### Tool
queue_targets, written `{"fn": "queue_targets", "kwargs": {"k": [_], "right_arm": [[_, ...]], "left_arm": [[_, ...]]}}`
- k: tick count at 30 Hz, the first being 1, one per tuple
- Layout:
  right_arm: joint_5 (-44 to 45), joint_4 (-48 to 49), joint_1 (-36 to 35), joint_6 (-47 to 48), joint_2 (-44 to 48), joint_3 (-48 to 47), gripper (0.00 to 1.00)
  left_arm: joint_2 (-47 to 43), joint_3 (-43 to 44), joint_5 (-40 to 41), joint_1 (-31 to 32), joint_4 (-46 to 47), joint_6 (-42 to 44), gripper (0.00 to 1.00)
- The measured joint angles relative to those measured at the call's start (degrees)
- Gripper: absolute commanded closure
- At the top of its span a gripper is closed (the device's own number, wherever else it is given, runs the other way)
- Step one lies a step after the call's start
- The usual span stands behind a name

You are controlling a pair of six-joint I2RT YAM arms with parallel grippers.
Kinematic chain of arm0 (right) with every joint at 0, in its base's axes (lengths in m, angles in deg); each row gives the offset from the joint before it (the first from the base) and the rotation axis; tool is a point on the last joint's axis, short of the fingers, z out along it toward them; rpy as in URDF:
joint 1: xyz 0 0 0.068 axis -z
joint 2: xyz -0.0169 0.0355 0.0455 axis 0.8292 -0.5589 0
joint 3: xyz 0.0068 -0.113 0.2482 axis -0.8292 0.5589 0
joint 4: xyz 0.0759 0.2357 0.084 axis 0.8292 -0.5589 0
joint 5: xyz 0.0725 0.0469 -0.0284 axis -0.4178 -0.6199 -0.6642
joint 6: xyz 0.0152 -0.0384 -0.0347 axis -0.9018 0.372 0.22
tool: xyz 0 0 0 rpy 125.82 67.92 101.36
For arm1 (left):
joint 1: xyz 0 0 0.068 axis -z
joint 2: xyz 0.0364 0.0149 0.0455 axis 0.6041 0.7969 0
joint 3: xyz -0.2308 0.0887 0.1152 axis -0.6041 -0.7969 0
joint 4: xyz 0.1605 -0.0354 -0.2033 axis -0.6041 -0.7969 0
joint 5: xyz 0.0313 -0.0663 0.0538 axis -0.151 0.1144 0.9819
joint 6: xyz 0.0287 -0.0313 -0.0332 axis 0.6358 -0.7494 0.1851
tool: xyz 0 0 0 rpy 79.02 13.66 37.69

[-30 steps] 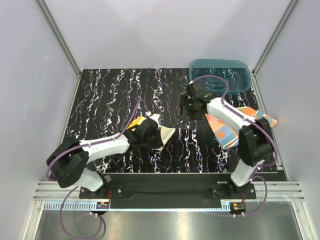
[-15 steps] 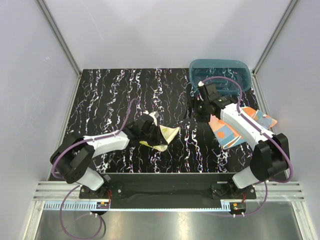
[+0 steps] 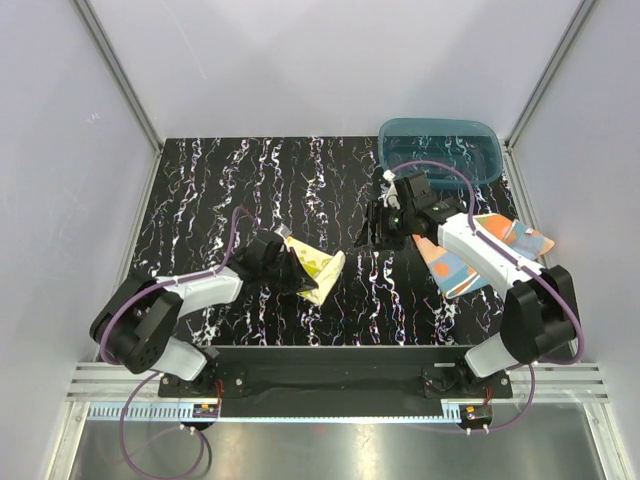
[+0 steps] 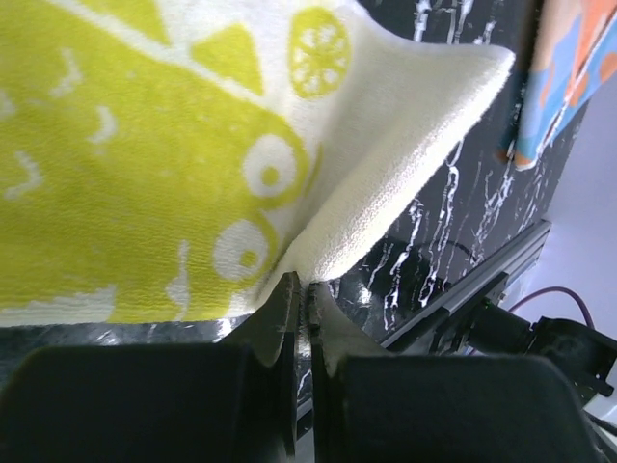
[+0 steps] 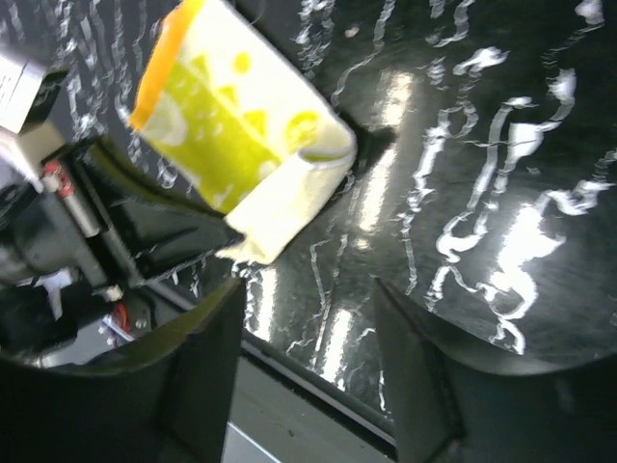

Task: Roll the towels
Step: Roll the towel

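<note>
Over the marbled table (image 3: 200,200), the left end effector (image 4: 307,289) is pinching a fold of the limp, light yellow towel (image 3: 322,272) near the front middle, while the right end effector (image 3: 372,232) is hovering, fingers apart, near the flat orange towel (image 3: 455,268), probably best taken by a corner.

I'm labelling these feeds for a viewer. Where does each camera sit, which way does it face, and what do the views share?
Top external: above and behind the robot, looking down on the table; the left gripper and right gripper both show.
Left wrist: on the left arm, facing the yellow towel pinched in its shut fingers.
Right wrist: on the right arm, looking between its open fingers at that towel.
Shared: all three show the yellow towel.
</note>
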Motion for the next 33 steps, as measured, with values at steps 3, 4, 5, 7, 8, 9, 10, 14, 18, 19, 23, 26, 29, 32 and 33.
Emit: {"fn": "queue_targets", "kwargs": {"k": [3, 4, 5, 7, 8, 9, 10, 14, 18, 19, 23, 26, 29, 32, 33], "right_arm": [[-3.6, 2.4, -1.4, 0.3, -0.1, 1.5, 0.53], [-4.6, 3.3, -1.9, 0.2, -0.2, 1.8, 0.56], [-5.7, 4.1, -2.6, 0.2, -0.6, 2.1, 0.58], [-7.7, 6.4, -4.2, 0.2, -2.1, 2.3, 0.68], [-8.7, 7.8, -5.2, 0.0, -3.2, 2.3, 0.71], [-9.6, 9.0, -5.9, -0.1, -4.5, 2.3, 0.73], [-10.3, 10.0, -6.6, -0.3, -5.8, 2.3, 0.74], [-12.0, 13.1, -8.8, -1.0, -11.3, 2.2, 0.75], [-12.5, 14.9, -9.5, -1.3, -16.2, 1.6, 0.78], [-12.4, 15.1, -9.6, -1.4, -17.2, 1.3, 0.78], [-12.4, 17.0, -9.6, -1.4, -22.5, -0.6, 0.82], [-12.2, 18.2, -9.6, -1.4, -25.3, -1.2, 0.83], [-12.0, 18.3, -9.6, -1.4, -27.6, -2.1, 0.85], [-12.0, 18.2, -9.7, -1.5, -28.6, -3.4, 0.84], [-11.8, 18.2, -9.8, -1.5, -28.8, -3.7, 0.85]], "left_arm": [[0.2, 0.0, 0.0, -0.7, -0.4, -0.4, 1.00], [0.4, 0.0, 0.0, -0.9, -0.5, -0.4, 1.00], [0.7, 0.0, 0.0, -1.1, -0.5, -0.5, 1.00], [1.6, 0.0, 0.0, -1.4, -0.6, -0.6, 0.99], [2.2, 0.0, 0.0, -1.5, -0.7, -0.6, 1.00], [2.6, 0.0, 0.0, -1.7, -0.8, -0.6, 0.99], [3.1, 0.0, 0.0, -1.7, -1.1, -0.5, 1.00], [4.0, 0.0, 0.1, -2.0, -2.1, -0.3, 1.00], [4.0, 0.0, 0.2, -2.1, -2.3, -0.3, 1.00], [4.0, 0.0, 0.3, -2.1, -2.3, -0.3, 1.00], [4.0, 0.0, 0.3, -2.1, -2.3, -0.1, 0.99], [4.0, 0.1, 0.3, -2.1, -2.8, 0.1, 0.95], [3.7, 0.2, 0.9, -2.1, -3.7, 1.0, 0.62], [1.0, 0.6, 2.3, -2.1, -6.4, 1.2, 0.41], [0.5, 0.8, 2.8, -1.9, -7.1, 1.7, 0.41]]}}
